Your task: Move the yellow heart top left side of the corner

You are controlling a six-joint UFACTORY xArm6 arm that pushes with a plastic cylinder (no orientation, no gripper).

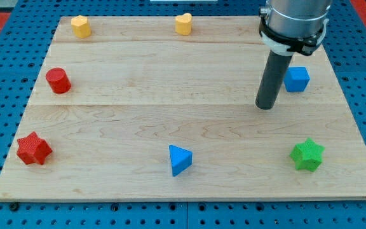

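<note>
The yellow heart (183,23) sits at the board's top edge, a little left of the middle. My tip (266,107) rests on the board at the view's right, far below and to the right of the heart, not touching it. It stands just left of and below the blue cube (297,79), with a small gap between them. A second yellow block (80,26), a hexagon shape, sits near the top left corner.
A red cylinder (58,81) is at the left edge and a red star (33,148) at the bottom left. A blue triangle (180,159) is at the bottom middle and a green star (307,154) at the bottom right. The wooden board (170,95) lies on a blue pegboard.
</note>
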